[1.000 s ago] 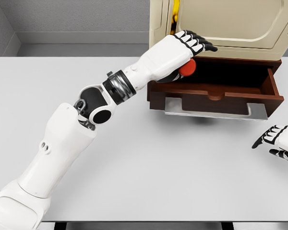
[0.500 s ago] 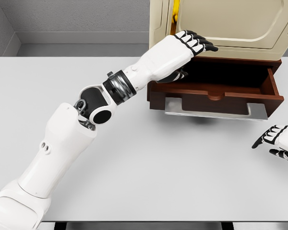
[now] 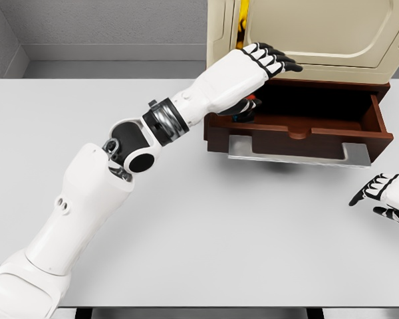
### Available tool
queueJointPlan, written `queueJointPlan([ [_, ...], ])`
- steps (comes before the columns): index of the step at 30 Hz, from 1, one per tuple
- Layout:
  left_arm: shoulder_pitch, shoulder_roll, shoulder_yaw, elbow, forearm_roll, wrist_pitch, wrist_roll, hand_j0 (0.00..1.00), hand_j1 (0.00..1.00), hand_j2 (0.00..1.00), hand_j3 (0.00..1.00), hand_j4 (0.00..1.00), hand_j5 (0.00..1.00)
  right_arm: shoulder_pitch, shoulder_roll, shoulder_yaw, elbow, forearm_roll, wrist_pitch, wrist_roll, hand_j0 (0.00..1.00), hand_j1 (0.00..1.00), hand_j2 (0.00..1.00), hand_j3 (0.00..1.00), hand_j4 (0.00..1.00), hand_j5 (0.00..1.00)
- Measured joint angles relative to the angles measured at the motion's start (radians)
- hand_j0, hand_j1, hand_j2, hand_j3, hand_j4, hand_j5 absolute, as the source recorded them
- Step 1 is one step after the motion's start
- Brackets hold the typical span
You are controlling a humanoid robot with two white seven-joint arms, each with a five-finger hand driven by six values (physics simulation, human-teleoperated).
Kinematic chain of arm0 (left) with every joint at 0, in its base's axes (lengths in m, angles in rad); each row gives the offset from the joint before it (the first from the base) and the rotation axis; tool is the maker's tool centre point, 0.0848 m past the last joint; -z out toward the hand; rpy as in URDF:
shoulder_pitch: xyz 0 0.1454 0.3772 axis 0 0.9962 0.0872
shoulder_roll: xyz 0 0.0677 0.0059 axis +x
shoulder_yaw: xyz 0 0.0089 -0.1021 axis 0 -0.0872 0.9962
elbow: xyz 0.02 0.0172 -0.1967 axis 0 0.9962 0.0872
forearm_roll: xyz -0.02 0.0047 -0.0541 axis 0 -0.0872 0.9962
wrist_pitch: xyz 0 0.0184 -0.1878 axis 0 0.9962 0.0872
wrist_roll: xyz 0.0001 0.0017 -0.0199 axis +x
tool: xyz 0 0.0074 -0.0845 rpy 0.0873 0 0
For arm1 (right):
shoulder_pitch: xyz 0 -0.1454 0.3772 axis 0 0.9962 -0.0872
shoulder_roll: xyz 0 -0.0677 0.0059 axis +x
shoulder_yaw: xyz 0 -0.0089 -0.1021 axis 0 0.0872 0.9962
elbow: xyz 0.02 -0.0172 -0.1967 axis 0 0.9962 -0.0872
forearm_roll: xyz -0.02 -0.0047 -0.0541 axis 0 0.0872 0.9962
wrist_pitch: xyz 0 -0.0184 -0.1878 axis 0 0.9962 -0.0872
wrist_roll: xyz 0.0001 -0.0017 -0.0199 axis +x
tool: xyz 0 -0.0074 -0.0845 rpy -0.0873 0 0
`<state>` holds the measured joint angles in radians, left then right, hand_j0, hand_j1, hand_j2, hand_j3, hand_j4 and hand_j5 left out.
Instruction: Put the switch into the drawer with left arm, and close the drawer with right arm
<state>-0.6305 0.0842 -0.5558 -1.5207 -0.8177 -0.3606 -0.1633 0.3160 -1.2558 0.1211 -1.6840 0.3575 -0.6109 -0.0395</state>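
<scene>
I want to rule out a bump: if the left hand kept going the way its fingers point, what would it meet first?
Probably the beige cabinet front above the open drawer; the left hand points up-right toward it, though depth is unclear.

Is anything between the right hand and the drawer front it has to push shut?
Nothing visible. The right hand rests on the table before the open drawer, bare tabletop between them. The left hand is over the drawer's back left corner, not its front.

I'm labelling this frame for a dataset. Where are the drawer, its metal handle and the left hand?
drawer (image 3: 379,119): head view, on its right side wall.
metal handle (image 3: 299,157): head view, on the middle of the bar.
left hand (image 3: 243,70): head view, on the white back of the hand.
</scene>
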Motion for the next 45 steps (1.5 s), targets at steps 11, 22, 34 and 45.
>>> queueJointPlan([
  [11,0.025,0.084,-0.009,-0.148,0.146,-0.015,0.000,1.00,1.00,1.00,1.00,1.00,1.00,0.000,0.000,0.000,0.004,0.000,0.000,0.000,0.61,0.61,0.61,0.61,0.61,0.61],
  [22,-0.015,0.285,-0.066,-0.225,0.898,0.024,-0.212,1.00,1.00,1.00,1.00,1.00,1.00,0.000,0.000,-0.001,0.013,0.000,0.000,-0.001,0.62,0.62,0.62,0.62,0.62,0.62],
  [34,-0.060,0.350,-0.093,-0.216,1.497,0.432,-0.246,1.00,1.00,1.00,1.00,1.00,1.00,-0.002,0.000,0.000,0.023,-0.002,0.000,-0.002,0.62,0.62,0.62,0.62,0.62,0.62],
  [45,-0.038,0.425,-0.117,-0.197,1.601,0.481,-0.244,1.00,1.00,1.00,1.00,1.00,1.00,-0.002,0.000,0.000,0.022,-0.002,0.000,-0.002,0.61,0.61,0.61,0.61,0.61,0.61],
])
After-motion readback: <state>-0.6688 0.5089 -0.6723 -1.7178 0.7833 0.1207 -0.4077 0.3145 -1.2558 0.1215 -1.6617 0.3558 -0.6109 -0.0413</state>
